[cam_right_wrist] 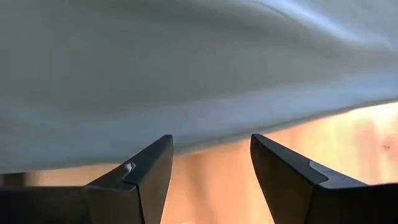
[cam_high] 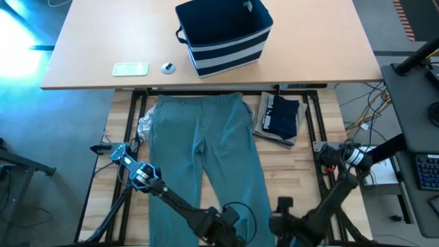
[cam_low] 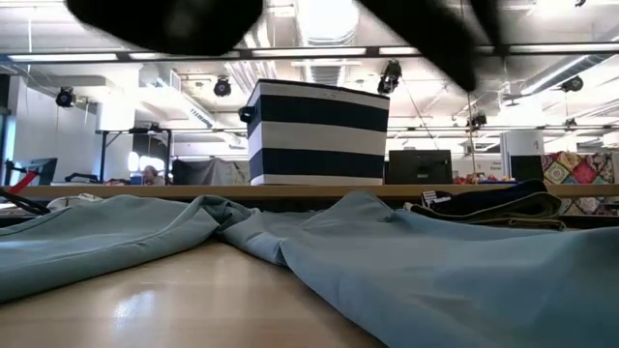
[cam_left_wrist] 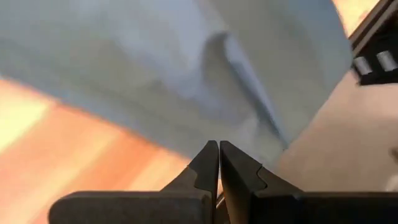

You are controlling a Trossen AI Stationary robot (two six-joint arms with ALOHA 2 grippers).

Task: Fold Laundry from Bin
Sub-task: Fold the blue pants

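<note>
The left claw [cam_left_wrist: 218, 163] has its fingers pressed together, tips at the near edge of the teal-green garment [cam_high: 206, 158]; whether any cloth is pinched between them I cannot tell. The right claw [cam_right_wrist: 211, 163] stands with its fingers apart, the same garment's hem just ahead of them and bare wood showing in the gap. Both claws sit at the near end of the work desk [cam_high: 312, 192], whose top is pale butcher-block wood, and the overhead camera cuts them off at the picture's bottom edge.

Away from the claws the teal-green garment lies flat, legs pointing toward them. Beyond the right claw a dark navy garment [cam_high: 281, 116] with white print rests on a tan one [cam_high: 266, 130]. Beyond the left claw, a grey-white patterned piece [cam_high: 145, 125] peeps from under the teal cloth, mostly hidden. Farther off, on a second, tan desk [cam_high: 89, 55], stands the bin [cam_high: 226, 38], striped navy and white, beside a small flat card [cam_high: 130, 68] and a round object [cam_high: 168, 67] too small to identify.

The room behind is an open workshop with ceiling lights [cam_low: 329, 24].
</note>
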